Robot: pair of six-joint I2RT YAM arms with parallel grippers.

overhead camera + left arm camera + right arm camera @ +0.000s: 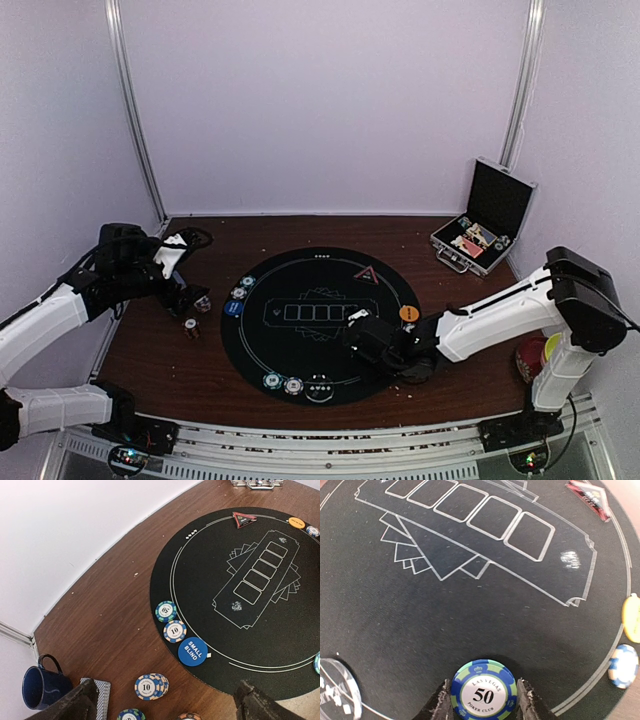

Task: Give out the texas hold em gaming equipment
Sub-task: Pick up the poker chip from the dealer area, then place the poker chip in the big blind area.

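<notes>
My right gripper (483,701) is shut on a blue-and-green 50 poker chip (483,691), low over the black round mat (320,340); the chip sits edge to edge between both fingers. An orange disc (632,617) and a blue-white chip (623,666) lie to its right. My left gripper (167,702) hangs open above the wood left of the mat. Below it lie a stack of 10 chips (149,686) and a grey-backed card (102,695). On the mat's edge are a 50 chip (165,611), a 10 chip (174,631), the blue disc (192,651) and the red triangle marker (243,518).
A silver-edged black case (485,225) stands open at the back right. A blue mug (42,686) sits near the left gripper. A red bowl (530,355) is by the right arm's base. Two chips (282,383) lie at the mat's near edge.
</notes>
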